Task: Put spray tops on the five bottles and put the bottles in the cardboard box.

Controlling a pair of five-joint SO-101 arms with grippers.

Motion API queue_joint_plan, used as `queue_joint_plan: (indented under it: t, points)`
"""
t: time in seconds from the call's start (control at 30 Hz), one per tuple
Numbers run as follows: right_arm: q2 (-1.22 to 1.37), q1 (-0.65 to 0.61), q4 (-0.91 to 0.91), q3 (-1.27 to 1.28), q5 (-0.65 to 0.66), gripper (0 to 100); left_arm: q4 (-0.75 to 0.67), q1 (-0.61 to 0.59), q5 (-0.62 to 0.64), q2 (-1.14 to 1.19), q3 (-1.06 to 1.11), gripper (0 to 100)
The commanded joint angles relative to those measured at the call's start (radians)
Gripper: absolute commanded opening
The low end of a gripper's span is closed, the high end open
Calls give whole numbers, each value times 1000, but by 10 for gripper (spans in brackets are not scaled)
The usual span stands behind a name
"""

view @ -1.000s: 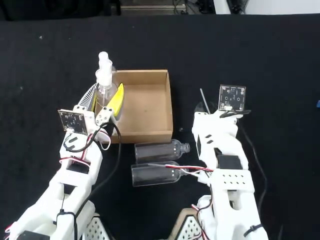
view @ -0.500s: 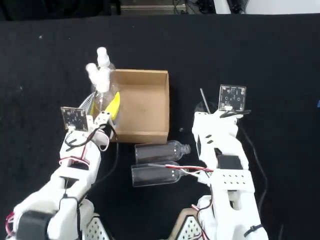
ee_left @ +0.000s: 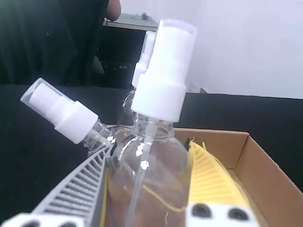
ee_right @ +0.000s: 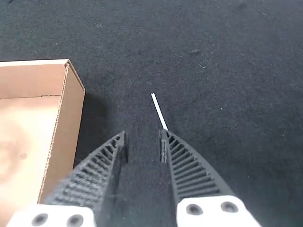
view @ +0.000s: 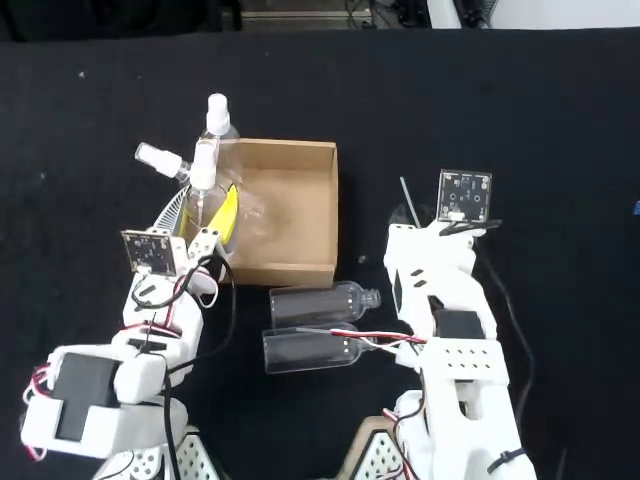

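Left gripper (view: 205,203) is raised at the cardboard box (view: 300,268), clenched on a clear bottle (ee_left: 147,184) at the box's left wall. A tilted capped bottle (view: 158,160) and an upright capped bottle (view: 217,117) crowd just behind. Right gripper (ee_right: 142,142) hangs low, jaws parted, over a thin white tube (ee_right: 158,111). The held bottle's white spray top (ee_left: 161,71) is on.

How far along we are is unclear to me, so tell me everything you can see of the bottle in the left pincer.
The bottle is clear plastic with a round shoulder. A white spray top sits on its neck, and a thin dip tube runs down inside. It stands upright, clamped in the left pincer between the grey ribbed finger and the yellow finger, at the left edge of the cardboard box.
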Motion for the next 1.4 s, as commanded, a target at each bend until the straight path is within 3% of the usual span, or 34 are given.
queue_joint_plan:
  t: [0.0, 0.43, 1.13, 1.37]
  points:
    - [-1, 17, -31, -4, 0, 99, -83, -7, 12, 2, -24, 30]
    - [-1, 17, -31, -4, 0, 99, -106, 101, 5, 0, -30, 30]
    - [-1, 17, -31, -5, 0, 99, -97, 50, 6, -127, -15, 30]
    - [2, 17, -31, -7, 0, 99, -98, 93, 6, -226, 22, 29]
